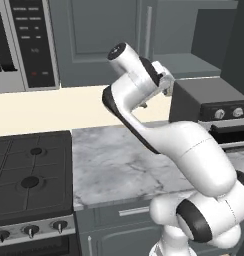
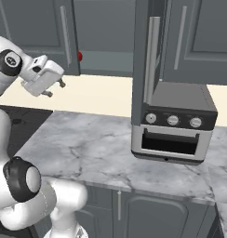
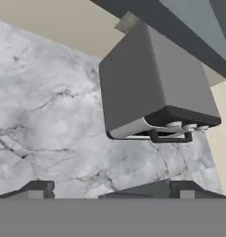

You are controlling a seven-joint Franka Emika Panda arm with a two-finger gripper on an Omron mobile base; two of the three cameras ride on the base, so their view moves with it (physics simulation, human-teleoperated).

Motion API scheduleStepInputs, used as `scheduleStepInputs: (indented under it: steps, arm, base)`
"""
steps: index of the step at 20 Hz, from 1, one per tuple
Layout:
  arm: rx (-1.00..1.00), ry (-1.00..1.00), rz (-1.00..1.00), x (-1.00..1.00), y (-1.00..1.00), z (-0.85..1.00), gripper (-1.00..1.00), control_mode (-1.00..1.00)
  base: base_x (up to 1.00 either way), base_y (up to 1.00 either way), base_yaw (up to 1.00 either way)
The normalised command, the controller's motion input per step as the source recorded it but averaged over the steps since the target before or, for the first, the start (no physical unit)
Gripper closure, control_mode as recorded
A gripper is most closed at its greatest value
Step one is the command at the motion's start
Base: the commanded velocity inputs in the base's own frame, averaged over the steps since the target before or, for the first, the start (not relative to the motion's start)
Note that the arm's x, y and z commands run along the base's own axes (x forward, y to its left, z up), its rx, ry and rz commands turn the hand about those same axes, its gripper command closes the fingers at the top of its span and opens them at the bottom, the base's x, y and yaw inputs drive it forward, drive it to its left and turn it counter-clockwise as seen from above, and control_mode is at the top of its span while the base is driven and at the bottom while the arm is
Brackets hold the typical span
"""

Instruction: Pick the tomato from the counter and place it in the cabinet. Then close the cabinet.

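Nearest us, our pincer (image 2: 56, 88) hangs above the marble desk (image 1: 124, 165) with its fingers (image 3: 38, 189) spread wide and nothing between them, which suggests it has let go of its load. Above and to the left of the toaster oven (image 2: 173, 123), the tomato (image 2: 80, 56) sits on the cabinet (image 2: 106, 32) shelf, so the open door (image 2: 148, 56) remains to shut.

A cream wall (image 1: 44, 107) runs behind the worktop. A black stovetop (image 1: 29, 170) with silver knobs sits at the left, a black-and-silver microwave (image 1: 24, 45) above it. A grey toaster oven (image 2: 173, 123) stands at the right.
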Motion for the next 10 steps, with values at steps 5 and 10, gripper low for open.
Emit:
scheduleStepInputs:
  steps: [5, 10]
  arm:
    - [0.15, -0.28, -0.02, -1.00, -0.55, -0.38, -1.00, -1.00]
    - [0.06, -0.02, 0.00, -0.38, 0.02, -0.12, -1.00, -1.00]
  base:
    - [0.00, 0.00, 0.00]
    - [0.00, 0.00, 0.00]
